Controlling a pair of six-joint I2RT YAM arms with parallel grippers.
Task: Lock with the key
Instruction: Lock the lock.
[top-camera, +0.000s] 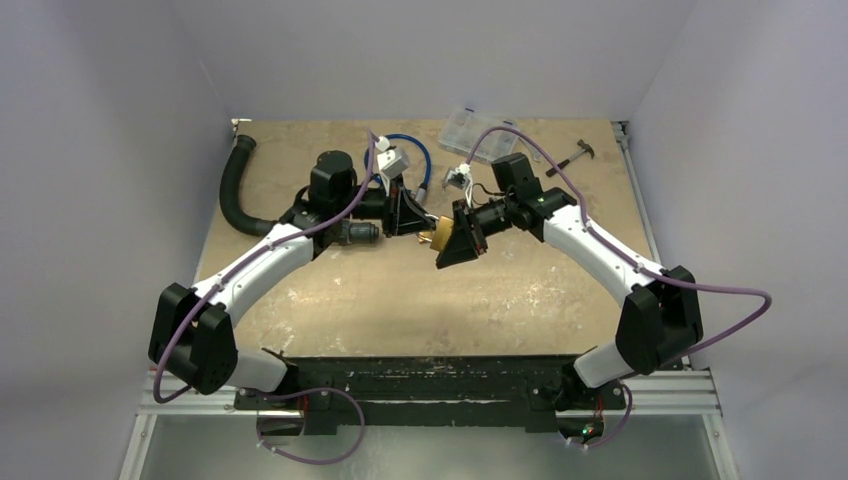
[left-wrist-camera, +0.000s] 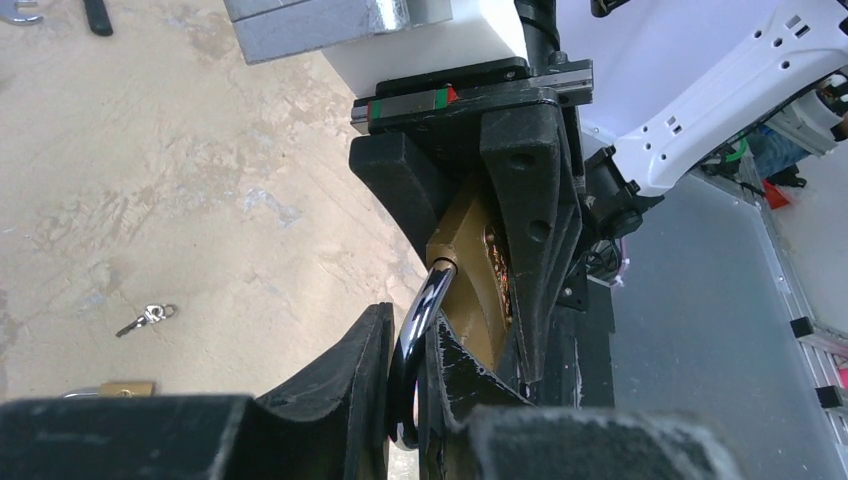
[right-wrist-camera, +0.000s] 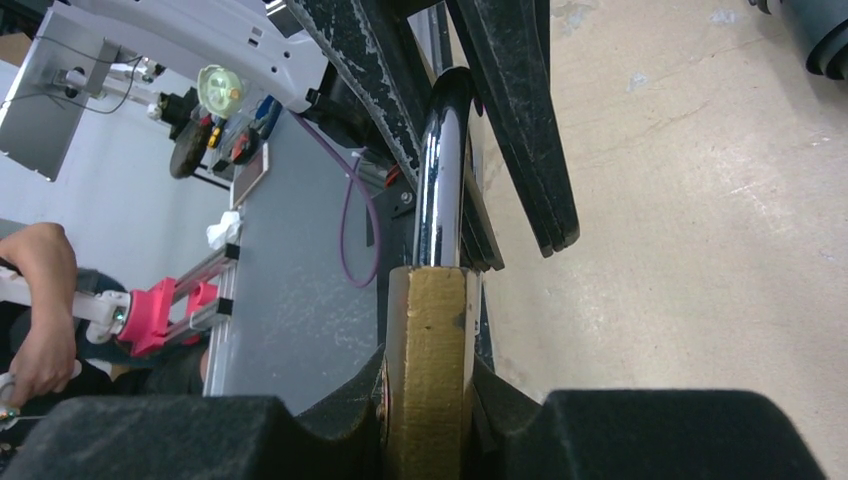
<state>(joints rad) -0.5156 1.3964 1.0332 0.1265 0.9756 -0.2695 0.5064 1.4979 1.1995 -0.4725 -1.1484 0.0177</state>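
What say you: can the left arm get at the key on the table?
Probably not yet: the key lies unobstructed on the table, but the left gripper is shut on the padlock.

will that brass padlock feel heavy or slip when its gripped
The padlock looks solid brass, so probably heavy for its size and rigid. Its chrome shackle is polished and round, so likely slippery in the left gripper. The flat body sides should sit steadier in the right gripper.

Plain pale lilac walls (top-camera: 420, 50) close the workplace on three sides, in soft even light. The table top is a worn light-brown wooden board (top-camera: 400, 300) with pale scuffs. A silver aluminium rail (top-camera: 685, 404) runs along its near edge.
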